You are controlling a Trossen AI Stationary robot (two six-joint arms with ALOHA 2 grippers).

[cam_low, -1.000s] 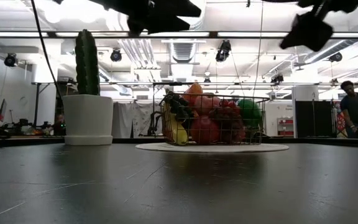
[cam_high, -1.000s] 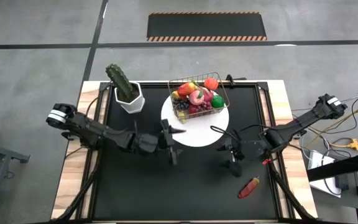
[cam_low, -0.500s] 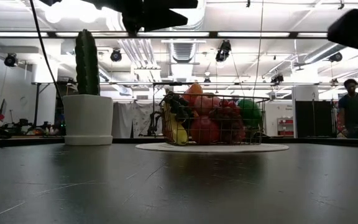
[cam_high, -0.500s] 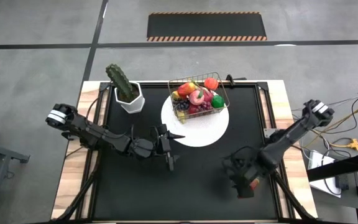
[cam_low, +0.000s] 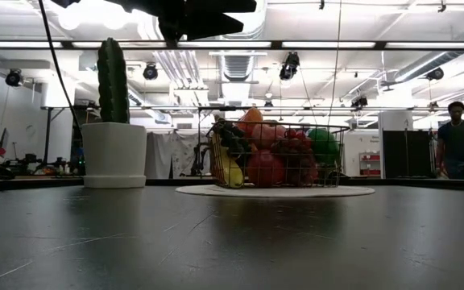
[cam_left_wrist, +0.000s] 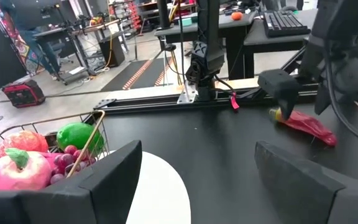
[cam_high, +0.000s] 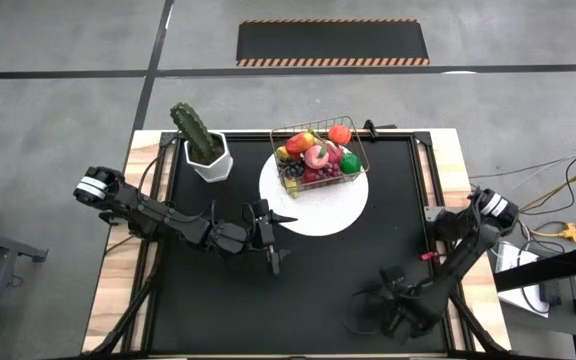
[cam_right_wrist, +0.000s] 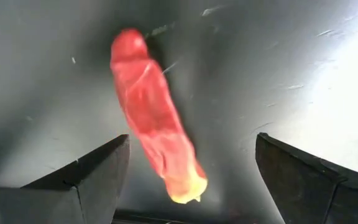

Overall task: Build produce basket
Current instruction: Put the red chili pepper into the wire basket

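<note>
High view: basket is seen at the far middle of the counter, set on a white round plate, heaped with produce — orange, red, pink, purple and green pieces. One red pepper-like piece lies apart on the black mat near the right front, directly under the right gripper; from above it is hidden by that arm. Right wrist view shows the piece lying between the two fingers, which are spread wide and not touching it. From the left wrist view the same red piece is seen flat on the mat with the right arm's dark fingers just above it.

Left gripper hangs above the mat just beside the plate's near-left edge, fingers apart, nothing held. Its wrist view catches the basket corner with a pink apple, grapes and a green piece inside.

White hexagonal pot with a cactus stands left of the basket, well clear of both arms. Nothing is seen between either gripper and the basket.

Counter: black mat on a wooden top, framed by dark rails. Cables trail off the right side. Low view shows an open workshop with ceiling lights, and a person standing far right behind the counter.
</note>
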